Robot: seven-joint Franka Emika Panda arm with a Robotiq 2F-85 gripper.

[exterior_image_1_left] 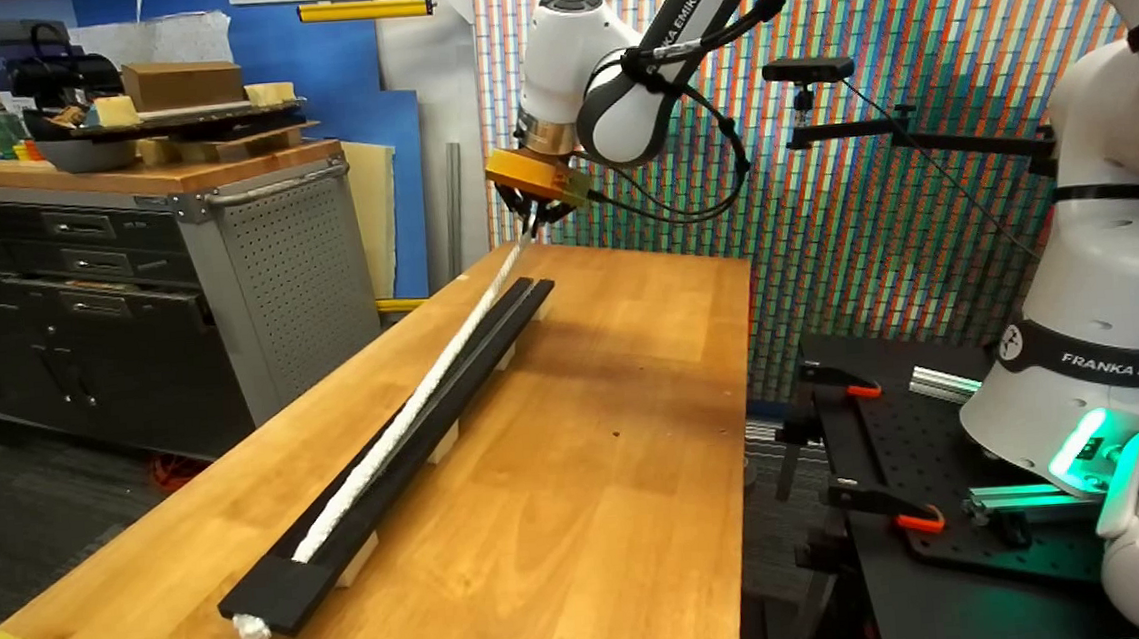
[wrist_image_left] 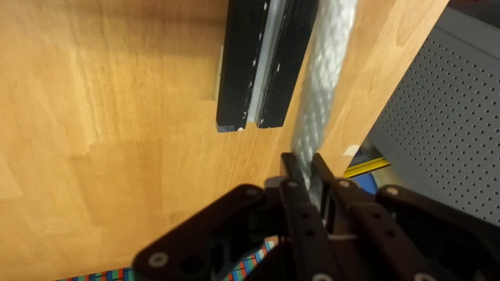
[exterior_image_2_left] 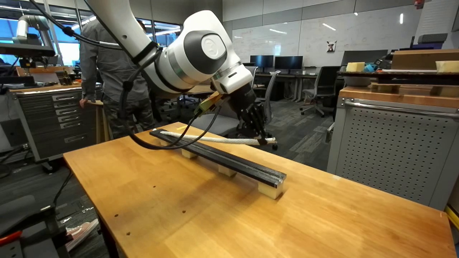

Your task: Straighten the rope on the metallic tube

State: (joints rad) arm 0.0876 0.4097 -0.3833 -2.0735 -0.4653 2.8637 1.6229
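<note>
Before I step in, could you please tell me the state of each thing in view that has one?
Metallic tube: straight, propped on pale blocks.
Rope: nearly straight, one end held up, the other down at the metallic tube's end.
Gripper: shut on the rope, higher than the metallic tube.
Base light: lit green.
Person: standing, apparently facing away.
</note>
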